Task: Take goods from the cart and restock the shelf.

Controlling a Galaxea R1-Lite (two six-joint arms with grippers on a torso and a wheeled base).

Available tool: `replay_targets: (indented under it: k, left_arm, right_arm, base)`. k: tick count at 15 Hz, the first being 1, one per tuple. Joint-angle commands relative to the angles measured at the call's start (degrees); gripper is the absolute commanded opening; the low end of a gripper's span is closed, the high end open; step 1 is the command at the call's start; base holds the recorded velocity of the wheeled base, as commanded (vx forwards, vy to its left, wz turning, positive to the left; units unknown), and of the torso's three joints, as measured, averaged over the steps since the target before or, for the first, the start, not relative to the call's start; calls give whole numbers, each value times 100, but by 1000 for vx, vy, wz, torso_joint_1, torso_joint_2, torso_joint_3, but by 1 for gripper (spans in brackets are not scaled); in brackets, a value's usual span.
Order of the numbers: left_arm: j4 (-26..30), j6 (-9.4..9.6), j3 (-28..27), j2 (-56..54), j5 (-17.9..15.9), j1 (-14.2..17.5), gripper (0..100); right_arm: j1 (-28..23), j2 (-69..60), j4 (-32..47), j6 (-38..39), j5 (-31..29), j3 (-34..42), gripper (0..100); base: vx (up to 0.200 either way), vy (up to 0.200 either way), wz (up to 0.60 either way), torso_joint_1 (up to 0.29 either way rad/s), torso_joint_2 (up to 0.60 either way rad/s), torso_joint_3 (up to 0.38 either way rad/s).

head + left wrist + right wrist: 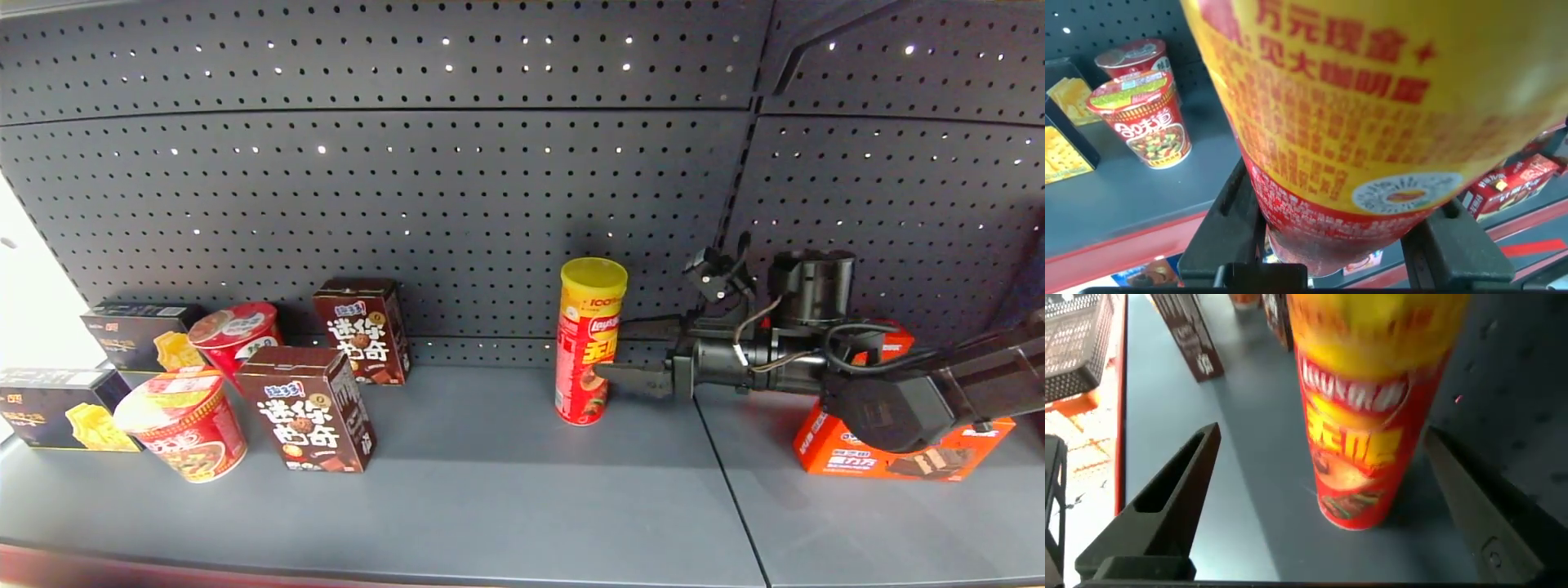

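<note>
A red chip can with a yellow lid [589, 343] stands upright on the grey shelf [506, 498], near the pegboard back. My right gripper [624, 353] reaches in from the right at the can's lower half. In the right wrist view this gripper [1321, 437] is open, with one finger on each side of the can [1368, 416] and a gap to each. A second yellow and red chip can [1355, 106] sits very close in the left wrist view, with my left gripper [1331, 245] shut on its lower part, in front of the shelf.
Two brown snack boxes [314, 408] [363, 331], two cup noodles [184, 425] [237, 331] and two black boxes [57, 408] [139, 335] stand at the shelf's left. An orange box [898, 457] lies under my right arm. A wire basket [1074, 343] sits beyond the shelf's edge.
</note>
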Motion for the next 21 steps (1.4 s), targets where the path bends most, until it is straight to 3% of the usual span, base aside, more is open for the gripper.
replay_targets:
  k: [1,6,19,20,21]
  left_arm:
    - [-1,6,21,-7,-2,-2,0]
    - [333,6,-49,-174,7,-2,0]
    - [359,6,4,-183,25,-2,0]
    - [359,15,13,-183,25,-2,0]
    - [359,23,30,-183,25,-2,0]
  right_arm:
    - [36,276,-7,-1,3,-28,100]
    - [80,662,-86,-1,3,-282,100]
    - [168,1708,-183,69,-111,-1302,100]
    - [159,1700,-192,139,-111,-1293,0]
    - [168,1656,-227,201,-111,-1276,0]
  base:
    - [0,0,0,0,0,0]
    - [0,0,0,0,0,0]
    - [0,0,0,0,0,0]
    - [0,0,0,0,0,0]
    - [0,0,0,0,0,0]
